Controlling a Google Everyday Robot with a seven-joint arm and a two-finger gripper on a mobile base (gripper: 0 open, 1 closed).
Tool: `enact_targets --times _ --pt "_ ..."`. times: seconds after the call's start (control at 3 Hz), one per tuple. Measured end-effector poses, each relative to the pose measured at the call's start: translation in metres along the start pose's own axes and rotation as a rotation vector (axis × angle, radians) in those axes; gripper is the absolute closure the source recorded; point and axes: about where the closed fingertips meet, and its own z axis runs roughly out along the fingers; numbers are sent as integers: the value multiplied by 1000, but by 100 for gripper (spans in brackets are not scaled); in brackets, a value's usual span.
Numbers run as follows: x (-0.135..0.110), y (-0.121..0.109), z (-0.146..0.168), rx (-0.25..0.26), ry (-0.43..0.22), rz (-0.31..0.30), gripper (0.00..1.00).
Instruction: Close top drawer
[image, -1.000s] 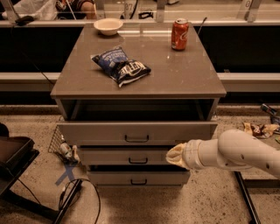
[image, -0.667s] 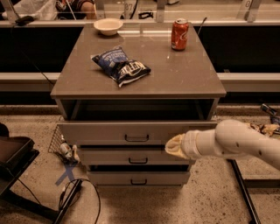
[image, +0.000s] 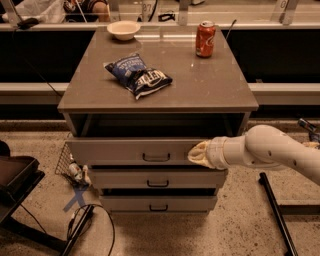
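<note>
The top drawer is a wide grey box drawer with a small dark loop handle at its centre. It stands pulled out from the cabinet, with a dark gap above its front. My gripper comes in from the right on a white arm and rests against the right part of the drawer's front. Two shallower drawer fronts sit below it.
On the cabinet top lie a blue chip bag, a red soda can and a white bowl. A wire basket and cables lie on the floor at the left. A dark pole lies at the right.
My gripper and arm have moved a little up, from beside the second drawer to the right part of the top drawer's front. The drawer has not visibly moved.
</note>
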Motion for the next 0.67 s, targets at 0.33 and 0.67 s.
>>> enact_targets --times 0.33,0.67 --pt "24 -34 25 43 -14 20 100" --pt "24 -34 25 43 -14 20 100"
